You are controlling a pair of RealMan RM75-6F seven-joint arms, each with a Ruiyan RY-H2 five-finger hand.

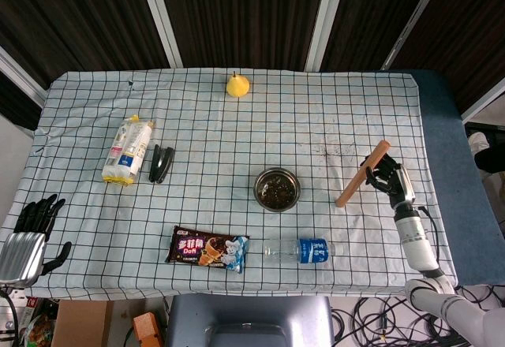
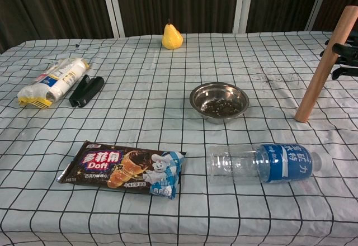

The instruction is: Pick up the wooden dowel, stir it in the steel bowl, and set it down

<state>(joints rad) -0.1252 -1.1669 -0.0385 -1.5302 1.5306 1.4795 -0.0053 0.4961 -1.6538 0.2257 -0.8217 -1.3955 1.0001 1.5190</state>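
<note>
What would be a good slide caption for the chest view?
Right robot hand holds the tilted wooden dowel, lower end on the checkered tablecloth, right of the steel bowl.

Wooden dowel (image 1: 362, 173): plain round rod, tilted, lower end on the cloth, right of bowl. Steel bowl (image 1: 277, 189): upright, shiny, dark bits inside.

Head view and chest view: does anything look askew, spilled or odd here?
The wooden dowel leans steeply, its lower end on the tablecloth right of the steel bowl, held by the right hand. The water bottle lies on its side. Dark specks mark the cloth behind the bowl.
</note>
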